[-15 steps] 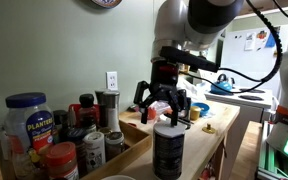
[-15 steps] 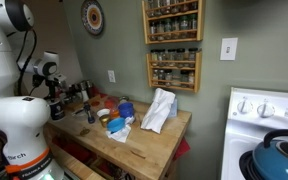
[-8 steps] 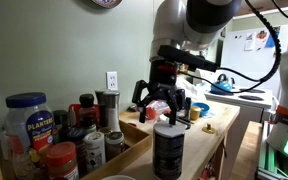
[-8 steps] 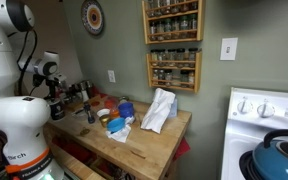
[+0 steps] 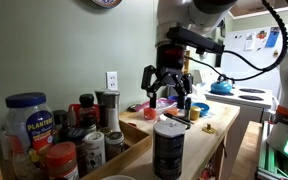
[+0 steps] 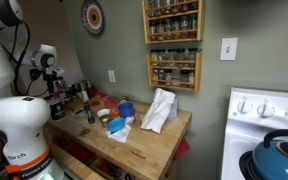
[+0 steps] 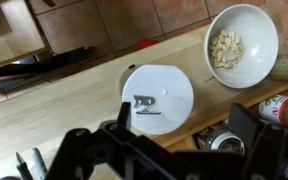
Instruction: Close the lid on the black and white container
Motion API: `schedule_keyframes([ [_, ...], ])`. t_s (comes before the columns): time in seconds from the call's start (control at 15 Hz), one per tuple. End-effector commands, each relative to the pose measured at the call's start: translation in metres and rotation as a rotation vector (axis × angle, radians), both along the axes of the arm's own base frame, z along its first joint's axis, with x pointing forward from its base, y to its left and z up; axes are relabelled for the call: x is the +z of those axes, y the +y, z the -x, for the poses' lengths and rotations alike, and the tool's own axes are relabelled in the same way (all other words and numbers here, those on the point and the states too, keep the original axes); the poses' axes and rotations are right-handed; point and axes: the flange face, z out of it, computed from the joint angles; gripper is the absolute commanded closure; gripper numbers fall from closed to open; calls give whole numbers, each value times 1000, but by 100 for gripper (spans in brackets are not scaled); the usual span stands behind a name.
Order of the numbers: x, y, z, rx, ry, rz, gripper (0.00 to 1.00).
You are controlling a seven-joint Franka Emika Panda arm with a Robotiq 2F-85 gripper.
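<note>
Both jaws of the gripper [image 5: 169, 102] stand wide apart, clamped on nothing, as it hangs directly above the black and white container [image 5: 169, 152] without touching it. We see the lid [image 7: 159, 98] resting on the container's top, round and pale, though we cannot tell how firmly it is seated. Beside the container, a white bowl [image 7: 242, 42] of pale seeds stands on the wooden counter [image 7: 44, 110].
</note>
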Motion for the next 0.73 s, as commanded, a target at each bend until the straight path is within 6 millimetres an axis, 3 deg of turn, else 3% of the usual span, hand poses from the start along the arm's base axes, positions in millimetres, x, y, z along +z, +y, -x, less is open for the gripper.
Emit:
schedule_keyframes([
  [0.0,15,-12,14,34,8,69,0],
  [0.67,24,-11,16,42,23,80,0],
])
